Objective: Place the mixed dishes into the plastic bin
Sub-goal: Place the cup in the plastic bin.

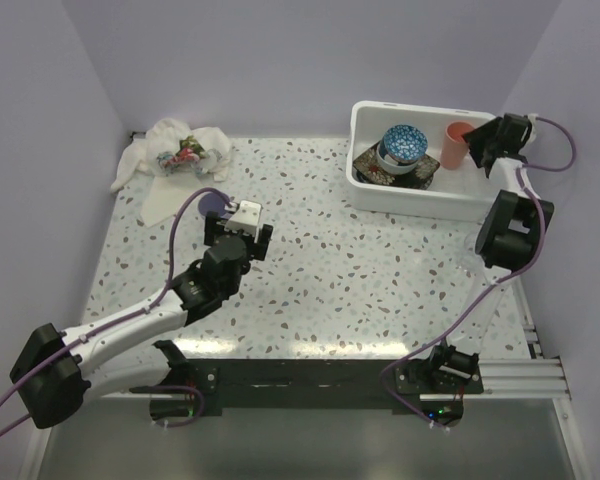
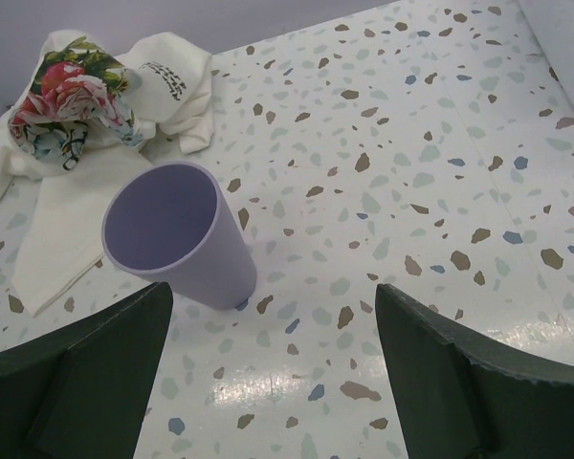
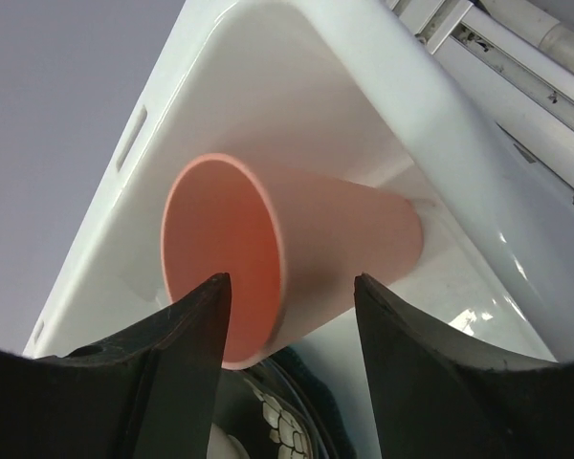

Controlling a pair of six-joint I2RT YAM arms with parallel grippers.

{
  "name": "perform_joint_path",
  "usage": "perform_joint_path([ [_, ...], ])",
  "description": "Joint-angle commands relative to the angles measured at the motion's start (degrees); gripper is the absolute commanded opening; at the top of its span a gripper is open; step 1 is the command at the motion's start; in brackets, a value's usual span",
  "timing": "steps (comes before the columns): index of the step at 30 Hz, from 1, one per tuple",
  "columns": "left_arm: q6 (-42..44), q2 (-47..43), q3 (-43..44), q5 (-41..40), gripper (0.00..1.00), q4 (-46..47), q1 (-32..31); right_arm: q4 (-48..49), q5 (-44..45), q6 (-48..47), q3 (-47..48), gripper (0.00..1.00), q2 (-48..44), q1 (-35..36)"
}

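Note:
An orange cup (image 1: 456, 143) stands in the right end of the white plastic bin (image 1: 410, 197). My right gripper (image 1: 477, 145) hangs over that corner. In the right wrist view its fingers straddle the cup's (image 3: 297, 249) rim, one finger in front of the mouth, the other apart from the outer wall, so the right gripper (image 3: 292, 287) is open. A blue-patterned bowl (image 1: 401, 143) sits on a dark plate (image 1: 378, 173) in the bin. A purple cup (image 2: 177, 234) stands on the table just ahead and left of my open, empty left gripper (image 2: 273, 316).
A white cloth with a red-green print (image 1: 175, 160) lies crumpled at the far left, just behind the purple cup (image 1: 213, 201). The right gripper reaches in over the bin's rim. A metal rail (image 1: 510, 375) runs along the near right edge.

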Motion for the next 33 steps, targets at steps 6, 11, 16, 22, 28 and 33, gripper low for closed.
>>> perform_joint_path([
  [6, 0.69, -0.44, -0.18, 0.08, 0.91, 3.12, 0.31, 2.44, -0.94, 0.01, -1.86, 0.73, -4.84, -0.64],
  [11, 0.42, -1.14, -0.01, -0.19, 0.92, 2.77, 0.23, 7.63, -1.03, 0.81, -9.24, 0.84, -10.19, -0.73],
  [16, -0.28, -1.58, 0.52, -0.28, 0.92, 1.89, 0.23, 10.96, -2.34, -0.68, -16.08, 0.91, -15.03, -1.17],
  [22, -1.25, -2.29, 1.31, -0.63, 0.92, 0.57, 0.31, 13.35, -5.68, -2.00, -25.57, 0.94, -22.84, -1.69],
  [28, -3.88, -1.85, 3.59, -0.81, 0.93, -3.12, 1.98, 11.95, -10.07, -4.28, -37.25, 0.95, -35.39, -1.61],
  [33, -9.33, -2.55, 4.91, 3.41, 0.93, -5.58, 8.74, 8.08, -13.77, -7.96, -45.27, 0.95, -46.31, 0.49],
])
